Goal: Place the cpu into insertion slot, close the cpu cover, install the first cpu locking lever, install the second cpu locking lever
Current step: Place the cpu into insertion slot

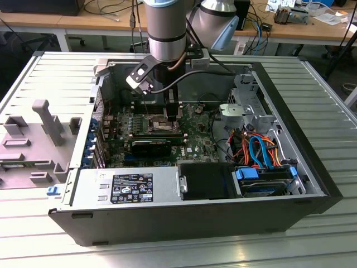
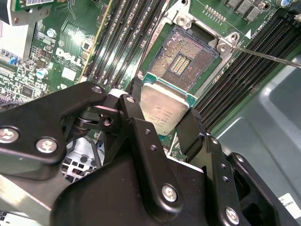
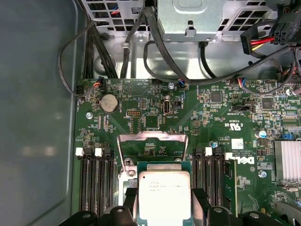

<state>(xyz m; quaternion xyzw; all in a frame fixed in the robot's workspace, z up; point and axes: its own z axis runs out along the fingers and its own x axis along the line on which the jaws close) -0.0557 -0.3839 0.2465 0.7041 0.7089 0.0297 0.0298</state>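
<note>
Near the bare insertion slot (image 2: 188,59), my tool (image 2: 165,117) grips the cpu (image 2: 162,106) by opposite edges: step one, placement, under way. Seating it, I judge, demands square, level alignment.

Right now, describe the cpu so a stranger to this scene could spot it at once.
Inside the open computer case, find the green board and its banks of long black memory slots. Between them the hand grips a small flat square chip, the cpu, close to the insertion slot. Its plain dull-silver top sets it apart from that dark, pin-filled recess.
</note>
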